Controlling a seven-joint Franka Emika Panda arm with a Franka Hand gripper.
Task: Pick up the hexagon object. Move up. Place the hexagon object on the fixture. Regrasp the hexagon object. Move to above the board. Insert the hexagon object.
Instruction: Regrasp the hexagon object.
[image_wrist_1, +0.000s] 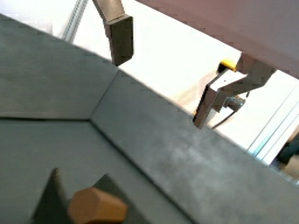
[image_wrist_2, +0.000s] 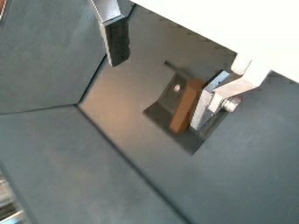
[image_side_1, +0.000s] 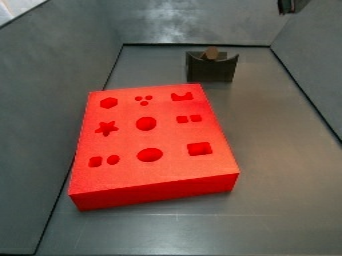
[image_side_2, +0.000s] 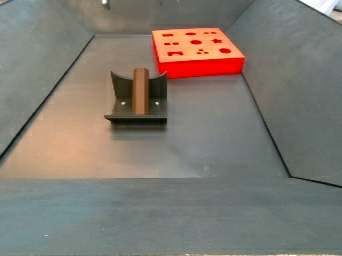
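The brown hexagon object (image_side_1: 211, 52) rests in the notch of the dark fixture (image_side_1: 211, 68) at the far end of the bin. It also shows on the fixture (image_side_2: 136, 105) in a side view (image_side_2: 142, 88) and in both wrist views (image_wrist_1: 96, 206) (image_wrist_2: 184, 105). My gripper (image_wrist_2: 162, 92) is open and empty, well above the floor and apart from the peg. It also shows open in a wrist view (image_wrist_1: 163, 87). Only a dark bit of it shows at the upper edge of a side view (image_side_1: 287, 5). The red board (image_side_1: 147, 135) lies flat on the floor, apart from the fixture.
Sloping grey bin walls (image_side_1: 54, 60) surround the floor. The board also shows at the far end in a side view (image_side_2: 198, 50).
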